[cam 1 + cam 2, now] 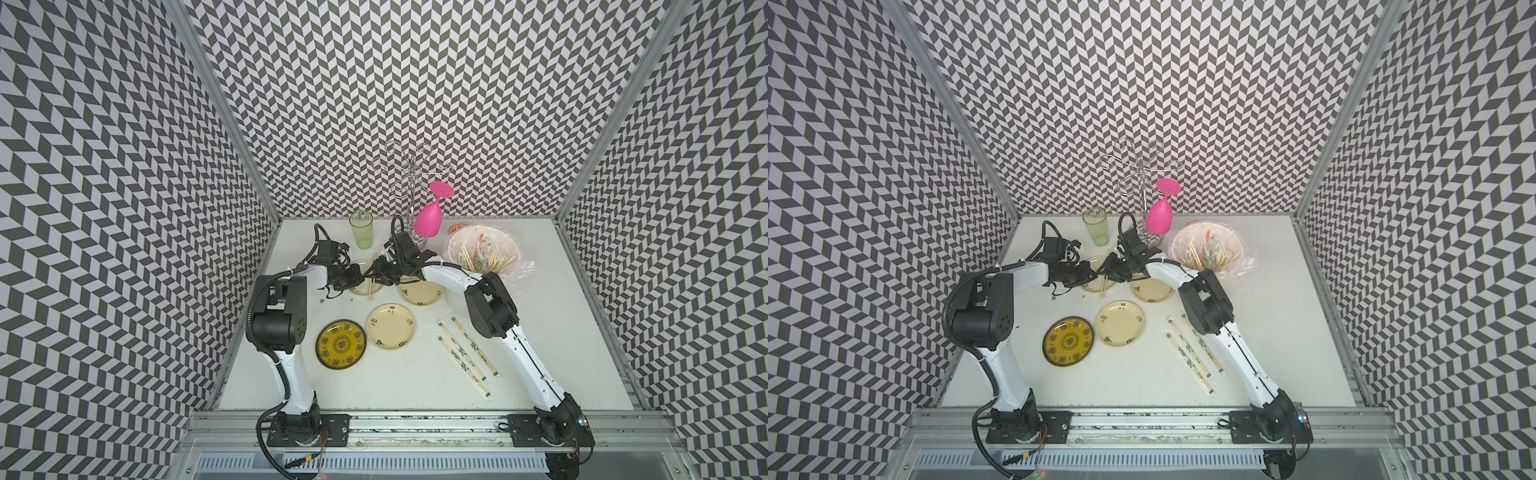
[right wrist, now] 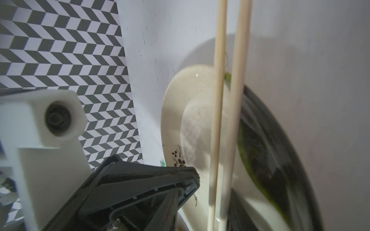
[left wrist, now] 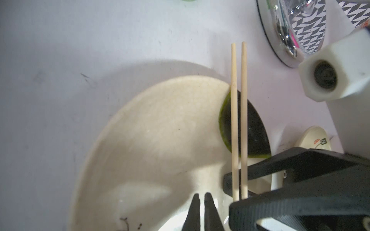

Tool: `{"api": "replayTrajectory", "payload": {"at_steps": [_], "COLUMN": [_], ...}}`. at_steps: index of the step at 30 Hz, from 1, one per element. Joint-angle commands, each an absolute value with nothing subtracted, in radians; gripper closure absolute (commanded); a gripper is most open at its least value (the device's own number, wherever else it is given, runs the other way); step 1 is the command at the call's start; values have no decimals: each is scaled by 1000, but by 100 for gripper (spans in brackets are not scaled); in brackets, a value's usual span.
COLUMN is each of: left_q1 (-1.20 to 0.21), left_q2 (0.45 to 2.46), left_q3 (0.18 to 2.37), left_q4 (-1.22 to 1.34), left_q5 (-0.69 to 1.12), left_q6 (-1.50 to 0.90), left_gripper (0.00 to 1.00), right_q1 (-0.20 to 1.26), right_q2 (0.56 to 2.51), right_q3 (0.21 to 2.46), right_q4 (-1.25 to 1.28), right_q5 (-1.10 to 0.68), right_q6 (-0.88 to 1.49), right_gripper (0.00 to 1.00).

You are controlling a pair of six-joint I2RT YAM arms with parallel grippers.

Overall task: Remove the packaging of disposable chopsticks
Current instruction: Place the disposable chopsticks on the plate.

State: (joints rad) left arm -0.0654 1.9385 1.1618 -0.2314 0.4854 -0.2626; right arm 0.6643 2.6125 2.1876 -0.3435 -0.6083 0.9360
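step: lay bared chopsticks (image 3: 233, 120) across plate (image 3: 160, 140) | right jaws: parted around chopsticks | left jaws: clenched, empty-looking | tip: widen fully, rise straight up

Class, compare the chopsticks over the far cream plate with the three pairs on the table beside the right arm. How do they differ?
The far pair is bare; the three pairs sit inside clear printed sleeves. The far pair lies over the cream plate; the three pairs lie on the table. All are thin pale sticks.
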Motion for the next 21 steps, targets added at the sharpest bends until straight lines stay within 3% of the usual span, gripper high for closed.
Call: {"api": "replayTrajectory", "payload": {"at_steps": [1,21], "left_q1": [-70,-69], "left_q2": [1938,1928], "left_q3": [1181,1182], "left_q4": [-239,-236], "left_q5": [499,505], "left_q6": [-262,-265], "left_gripper": [90,90], "right_q1": [662,668], "right_q2": [2559,2512], "right_q3": [2187,2174], "right_q4": [-364,-426], "right_q5": [-566,-521], "right_q6": [928,888], "right_gripper": [58,53]}}
